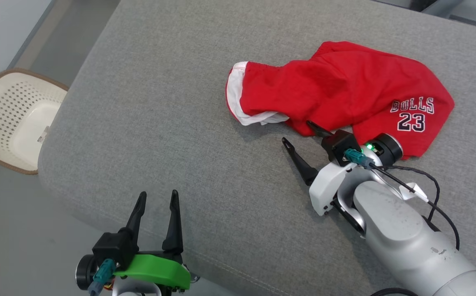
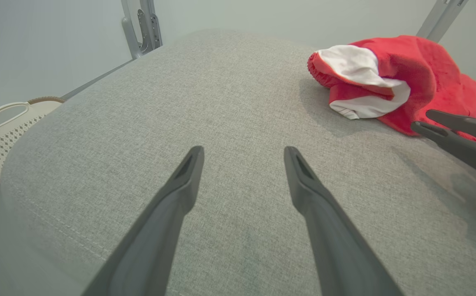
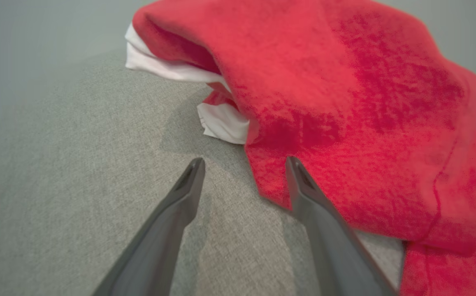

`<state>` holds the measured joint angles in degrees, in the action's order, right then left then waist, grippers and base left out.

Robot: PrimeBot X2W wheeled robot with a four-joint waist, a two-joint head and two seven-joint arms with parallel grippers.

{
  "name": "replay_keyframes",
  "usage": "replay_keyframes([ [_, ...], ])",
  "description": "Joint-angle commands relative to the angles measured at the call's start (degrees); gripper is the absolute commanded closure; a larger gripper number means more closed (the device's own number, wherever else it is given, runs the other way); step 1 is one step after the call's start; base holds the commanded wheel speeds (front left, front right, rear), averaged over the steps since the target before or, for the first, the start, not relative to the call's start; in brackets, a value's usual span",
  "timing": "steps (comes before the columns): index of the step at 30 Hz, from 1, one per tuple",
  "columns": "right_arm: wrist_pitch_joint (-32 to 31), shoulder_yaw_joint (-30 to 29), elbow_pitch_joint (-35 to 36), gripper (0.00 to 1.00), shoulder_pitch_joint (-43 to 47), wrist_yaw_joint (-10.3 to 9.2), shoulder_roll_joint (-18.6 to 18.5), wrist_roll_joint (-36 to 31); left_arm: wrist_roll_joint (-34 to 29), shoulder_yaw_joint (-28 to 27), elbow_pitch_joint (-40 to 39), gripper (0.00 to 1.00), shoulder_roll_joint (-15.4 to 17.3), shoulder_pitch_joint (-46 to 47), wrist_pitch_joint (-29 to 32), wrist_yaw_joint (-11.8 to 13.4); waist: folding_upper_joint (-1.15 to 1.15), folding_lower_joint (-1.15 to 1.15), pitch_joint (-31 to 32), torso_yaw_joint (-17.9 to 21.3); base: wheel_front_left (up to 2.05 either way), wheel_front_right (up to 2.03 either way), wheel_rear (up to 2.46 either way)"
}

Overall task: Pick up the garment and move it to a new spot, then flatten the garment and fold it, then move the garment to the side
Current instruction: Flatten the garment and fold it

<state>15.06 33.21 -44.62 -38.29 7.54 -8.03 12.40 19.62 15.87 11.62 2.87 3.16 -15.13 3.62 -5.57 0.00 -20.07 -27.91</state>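
One grey upholstered surface (image 1: 159, 123), woven, round-cornered, with a stitched seam along its near edge, is taking up the middle of the room. A smooth grey floor (image 1: 7, 230) is running along its left. One cream plastic basket (image 1: 3, 119), perforated and brown-rimmed, is sitting on that floor at the far left. One red garment (image 1: 344, 86), soft, white-lined, printed "BULLS 23", is lying crumpled on the surface's far right. The left gripper (image 1: 158, 193) is hovering at the near left edge, fingers spread, empty. The right gripper (image 1: 296, 131) is gaping at the garment's near hem, gripping nothing.
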Motion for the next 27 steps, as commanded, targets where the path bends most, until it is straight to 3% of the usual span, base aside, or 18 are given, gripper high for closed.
replay_keyframes([
  [1,0.11,-0.34,-1.10,0.00,-1.12,-0.12,-0.61,-1.44,0.75,0.43,-0.04,0.00,0.08,0.94,0.03,0.51,-0.01,0.00,-3.39,-3.60,0.00,0.00,0.00],
  [6,0.11,-3.47,-3.44,0.00,-3.10,-0.12,-0.67,-6.04,1.39,1.25,-0.27,0.00,0.10,1.31,0.03,0.76,-0.01,0.00,-4.03,-4.35,0.00,0.00,0.00],
  [7,0.12,-4.54,-4.02,0.23,-3.38,-0.12,-0.46,-7.18,1.68,1.26,-0.29,0.00,0.11,1.26,0.03,0.84,-0.01,0.00,-4.15,-4.45,0.00,0.00,0.00],
  [8,0.11,-5.47,-4.59,0.80,-3.62,-0.12,-0.23,-8.35,1.88,1.31,-0.26,0.00,0.11,1.28,0.03,0.85,-0.01,0.00,-4.22,-4.53,0.00,0.00,0.00],
  [9,0.11,-6.27,-4.71,1.00,-3.89,-0.11,0.01,-9.23,1.91,1.35,-0.21,0.00,0.11,1.31,0.03,0.81,-0.01,0.00,-4.23,-4.55,0.00,0.00,0.00],
  [15,0.11,-9.24,-2.76,1.00,-2.89,-0.12,0.72,-11.64,1.09,-0.27,0.13,0.00,0.11,0.54,0.03,0.48,-0.01,0.00,-3.28,-2.51,0.00,0.00,0.00],
  [27,0.12,-11.80,12.94,1.00,2.57,-0.12,-0.83,-6.60,-1.42,-2.75,1.11,0.00,0.15,-0.32,0.03,-1.39,-0.01,0.00,2.45,6.83,0.00,0.00,0.00],
])
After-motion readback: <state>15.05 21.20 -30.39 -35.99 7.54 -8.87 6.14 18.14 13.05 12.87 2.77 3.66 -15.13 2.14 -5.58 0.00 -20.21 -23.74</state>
